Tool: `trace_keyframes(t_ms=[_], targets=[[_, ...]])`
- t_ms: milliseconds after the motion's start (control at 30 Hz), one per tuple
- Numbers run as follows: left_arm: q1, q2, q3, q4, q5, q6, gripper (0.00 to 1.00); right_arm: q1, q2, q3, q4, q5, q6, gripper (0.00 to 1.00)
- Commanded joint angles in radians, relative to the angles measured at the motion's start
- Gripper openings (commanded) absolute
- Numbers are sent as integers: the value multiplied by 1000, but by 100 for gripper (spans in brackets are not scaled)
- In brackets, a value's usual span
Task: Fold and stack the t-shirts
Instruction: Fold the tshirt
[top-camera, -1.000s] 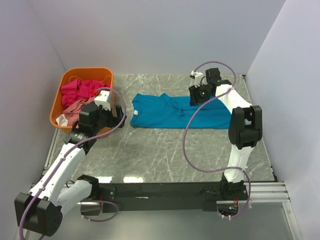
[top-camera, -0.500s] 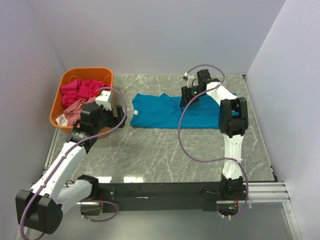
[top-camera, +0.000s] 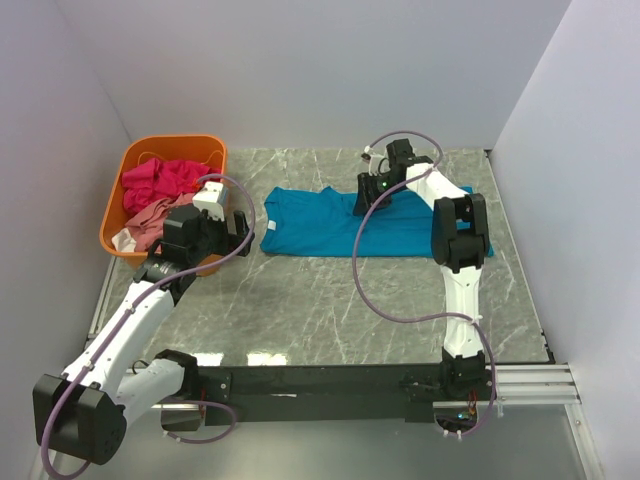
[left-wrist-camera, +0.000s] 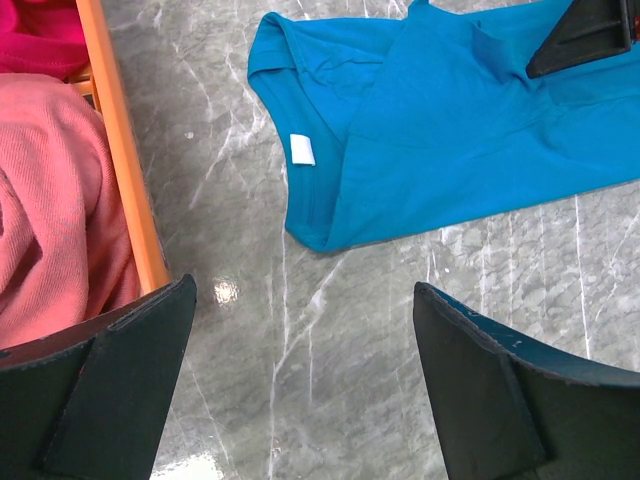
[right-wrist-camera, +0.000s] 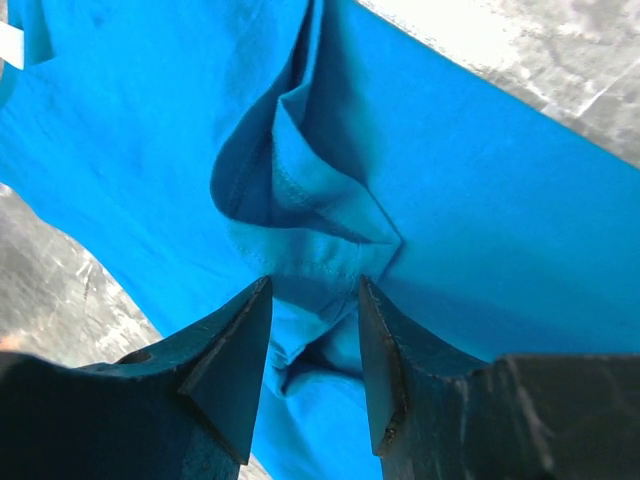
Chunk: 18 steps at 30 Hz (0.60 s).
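Observation:
A teal-blue t-shirt lies folded lengthwise on the marble table, its collar and white label toward the left. My right gripper is down on the shirt's upper middle. In the right wrist view its jaws stand partly open, with a bunched sleeve fold between the fingertips. My left gripper hovers wide open over bare marble just left of the shirt's collar, holding nothing. A magenta-pink shirt and a dusty salmon-pink shirt lie crumpled in the orange basket.
The orange basket stands at the back left; its rim is right beside my left finger. White walls close in the table on the left, back and right. The black rail with both arm bases runs along the near edge.
My right gripper has moved left along the teal shirt, from its right part to the sleeve fold near the middle, and its jaws have narrowed slightly. The left arm has barely moved.

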Motion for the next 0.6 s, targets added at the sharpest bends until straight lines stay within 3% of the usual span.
trace_keyframes(t_ms=[0,267,433,567], targets=[[2,-12,39,16,-4,12,95,6,9,54,-14,-2,34,47],[2,-18,36,16,-5,12,95,6,-4,34,0,95,73,47],[2,-12,41,15,-3,12,95,8,6,35,-5,59,77,46],[2,-12,39,15,-7,13,95,9,19,48,-13,44,79,40]])
